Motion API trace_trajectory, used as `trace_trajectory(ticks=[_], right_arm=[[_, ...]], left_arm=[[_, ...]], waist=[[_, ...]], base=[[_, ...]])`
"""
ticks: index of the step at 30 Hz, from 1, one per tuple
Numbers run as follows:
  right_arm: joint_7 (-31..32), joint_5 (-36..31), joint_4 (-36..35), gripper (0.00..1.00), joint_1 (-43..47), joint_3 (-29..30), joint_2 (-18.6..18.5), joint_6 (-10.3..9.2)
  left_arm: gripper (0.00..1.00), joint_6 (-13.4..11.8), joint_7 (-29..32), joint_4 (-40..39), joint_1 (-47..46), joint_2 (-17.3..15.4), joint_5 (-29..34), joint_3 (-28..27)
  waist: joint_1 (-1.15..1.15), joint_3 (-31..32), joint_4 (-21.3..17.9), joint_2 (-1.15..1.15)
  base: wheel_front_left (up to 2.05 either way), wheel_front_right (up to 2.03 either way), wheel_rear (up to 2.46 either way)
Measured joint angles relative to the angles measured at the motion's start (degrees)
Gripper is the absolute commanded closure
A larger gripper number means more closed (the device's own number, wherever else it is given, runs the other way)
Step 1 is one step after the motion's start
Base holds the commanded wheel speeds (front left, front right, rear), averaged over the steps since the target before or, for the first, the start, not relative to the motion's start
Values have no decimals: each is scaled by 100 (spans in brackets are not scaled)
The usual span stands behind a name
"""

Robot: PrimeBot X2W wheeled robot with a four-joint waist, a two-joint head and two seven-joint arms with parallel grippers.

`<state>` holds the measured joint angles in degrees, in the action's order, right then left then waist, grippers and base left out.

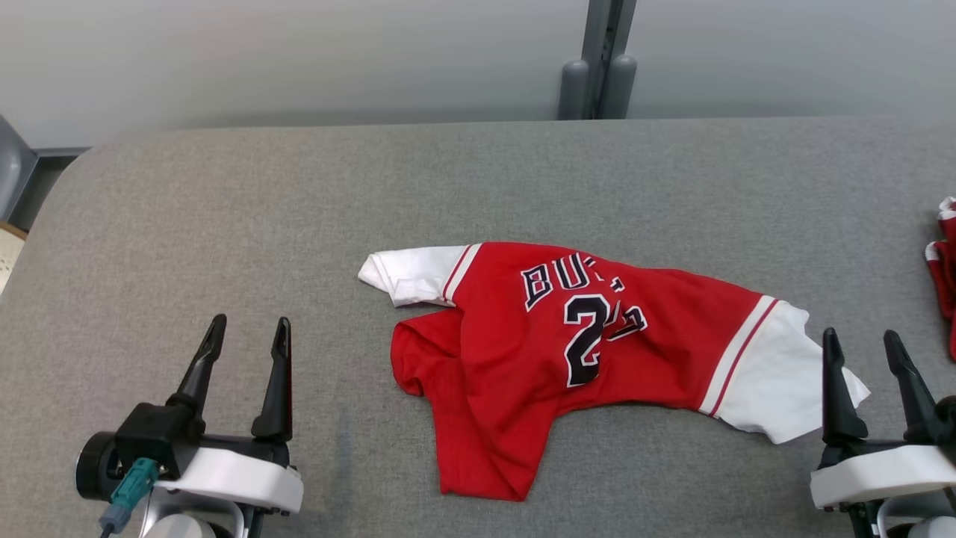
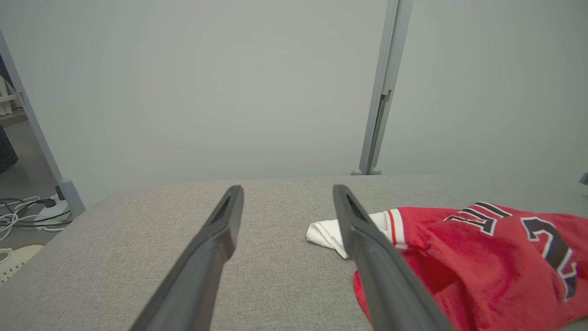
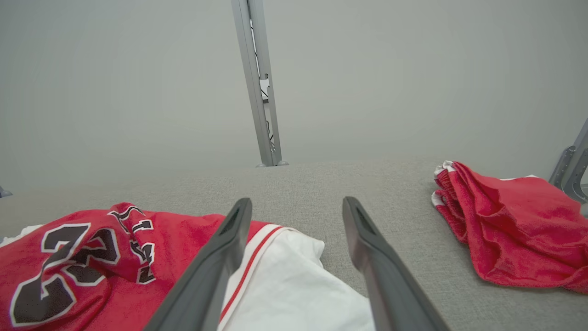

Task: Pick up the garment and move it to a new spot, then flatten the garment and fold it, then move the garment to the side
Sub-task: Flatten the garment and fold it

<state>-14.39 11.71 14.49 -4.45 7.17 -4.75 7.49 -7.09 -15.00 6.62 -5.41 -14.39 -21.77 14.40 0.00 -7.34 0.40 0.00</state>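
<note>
A red jersey (image 1: 567,344) with white sleeves and black lettering lies crumpled in the middle of the grey table (image 1: 224,217), one white sleeve reaching left and one right. My left gripper (image 1: 249,336) stands open at the lower left, well clear of the cloth; from its wrist camera the left gripper (image 2: 287,195) frames bare table with the jersey (image 2: 482,257) to its right. My right gripper (image 1: 860,345) is open at the lower right, its left finger over the right sleeve's edge. In the right wrist view the right gripper (image 3: 297,207) has the jersey (image 3: 285,285) lying below it.
A second red cloth (image 3: 510,225) lies bunched at the table's right edge (image 1: 947,261). A grey post (image 1: 601,56) rises behind the table against a pale wall. Cables (image 2: 23,211) lie on the floor off the left end.
</note>
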Motion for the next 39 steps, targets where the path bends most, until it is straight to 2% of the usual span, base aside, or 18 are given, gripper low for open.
trace_trajectory(ticks=[6,10,22,28,35,39], right_arm=[[281,-152,-968,0,287,-275,84,0],[539,-170,-1363,0,493,-381,126,0],[781,-202,-1663,0,708,-377,167,0],[781,-202,-1711,0,695,-364,177,0],[797,-192,-1680,0,558,-438,186,0],[781,-156,-1649,0,454,-471,188,0]], left_arm=[[0,-13,-1,-23,214,3,2,41],[0,-52,-9,-43,312,13,2,81],[0,7,-3,-45,403,78,-8,312],[0,377,322,-94,225,209,33,854],[0,1013,1300,308,9,508,-200,1663],[0,1178,1631,615,-181,599,-323,1898]], waist=[[0,224,-72,0],[0,312,-72,0],[0,341,4,0],[0,238,50,0],[0,-25,19,0],[0,-207,-53,0]], base=[[0,0,0],[0,0,0],[0,0,0],[0,0,0],[0,0,0],[0,0,0]])
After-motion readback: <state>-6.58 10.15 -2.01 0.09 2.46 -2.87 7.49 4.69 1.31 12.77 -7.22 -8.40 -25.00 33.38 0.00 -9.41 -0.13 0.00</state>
